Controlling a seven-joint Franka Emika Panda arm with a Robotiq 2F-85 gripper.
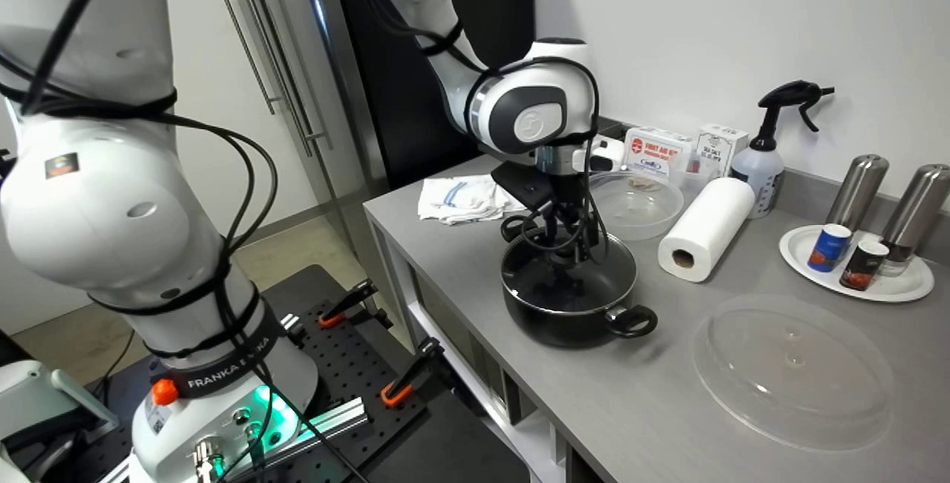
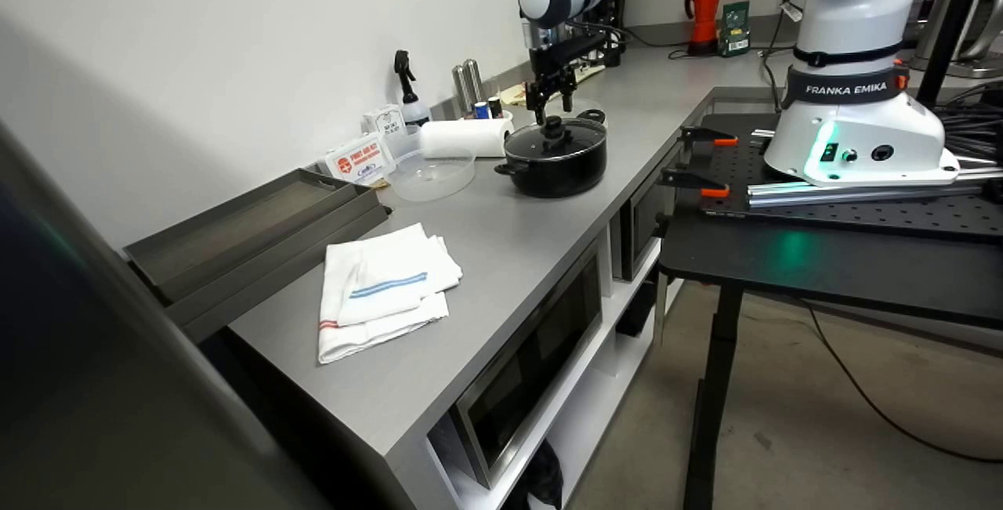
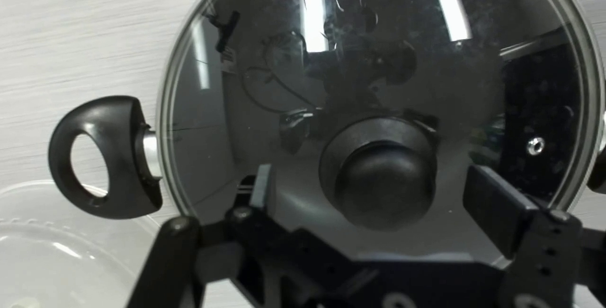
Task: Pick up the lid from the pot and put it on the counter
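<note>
My jaws stand wide apart. On the wrist view I see the knob (image 3: 386, 187) of the lid (image 3: 369, 81) between the pads (image 3: 494, 208) of my gripper (image 3: 378, 199), with space showing to either side; whether the tips are level with it, I can't tell. The lid sits on the pot (image 2: 558, 179), and the pot stands upright on the counter (image 2: 501, 236). Near the pot I have a clear tub (image 2: 435, 181) and a paper roll (image 1: 709, 223) lying on its side. Farther out, folded white cloth (image 2: 392, 298) lies toward the counter's end; past the pot from it I see a clear disc (image 1: 794, 394) lying flat and a white plate (image 1: 793, 254).
</note>
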